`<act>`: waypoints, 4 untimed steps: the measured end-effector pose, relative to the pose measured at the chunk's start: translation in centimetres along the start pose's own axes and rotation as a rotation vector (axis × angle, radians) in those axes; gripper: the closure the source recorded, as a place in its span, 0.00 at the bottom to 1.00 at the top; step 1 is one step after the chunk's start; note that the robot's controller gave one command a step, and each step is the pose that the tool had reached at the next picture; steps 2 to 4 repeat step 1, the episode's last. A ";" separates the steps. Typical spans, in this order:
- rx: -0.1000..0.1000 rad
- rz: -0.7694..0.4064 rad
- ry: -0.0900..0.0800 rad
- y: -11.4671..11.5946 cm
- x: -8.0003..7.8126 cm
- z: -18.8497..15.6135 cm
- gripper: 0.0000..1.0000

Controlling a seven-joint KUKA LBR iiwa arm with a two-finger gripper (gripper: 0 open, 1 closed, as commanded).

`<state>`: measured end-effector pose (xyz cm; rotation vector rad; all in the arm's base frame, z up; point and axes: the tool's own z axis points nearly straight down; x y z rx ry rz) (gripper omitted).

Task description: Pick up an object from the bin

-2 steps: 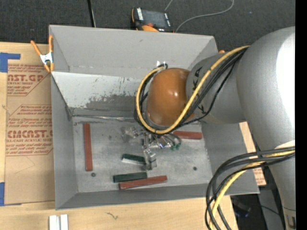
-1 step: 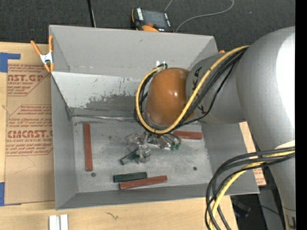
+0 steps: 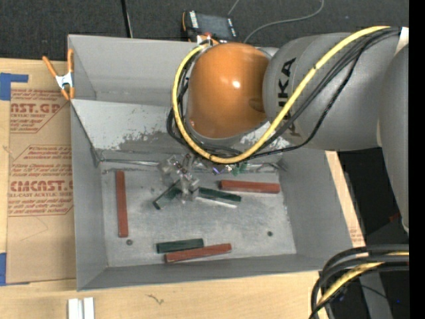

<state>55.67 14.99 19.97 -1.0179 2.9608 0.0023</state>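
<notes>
The gripper is placed over 1 dark green stick at the middle of the bin; its opening cannot be told. A 2nd green stick just beside may be dragged along.

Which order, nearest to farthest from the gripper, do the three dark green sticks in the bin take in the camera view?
1. Tilted green stick: right beside the gripper, just below and left of it in the view, mid-bin.
2. Level green stick: off to the gripper's right in the view.
3. Front green stick: well below the gripper in the view, near the front wall of the bin.
</notes>
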 end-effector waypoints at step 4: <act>-0.001 -0.245 -0.001 2.6 -4.4 -9.8 1.00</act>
